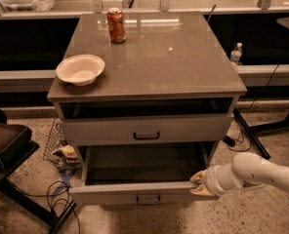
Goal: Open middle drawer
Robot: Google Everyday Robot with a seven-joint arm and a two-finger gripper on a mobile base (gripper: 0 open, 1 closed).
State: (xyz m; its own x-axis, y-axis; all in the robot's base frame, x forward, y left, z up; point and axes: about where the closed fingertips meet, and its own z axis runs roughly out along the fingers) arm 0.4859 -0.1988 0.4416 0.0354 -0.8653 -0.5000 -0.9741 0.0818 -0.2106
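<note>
- The end effector [199,183], tan-tipped on a white rounded arm, touches the right end of the middle drawer's [110,194] front; whether it is clamped or released cannot be told.
- The middle drawer stands drawn out low at the bench's [183,62] front, its plain inside dark.
- Two flat grey drawer fronts show, this one and the upper drawer [193,128], each with one black rectangular pull.
- On the bench's glossy grey-brown top stand one red can [116,26] and one round white bowl [80,69].
</note>
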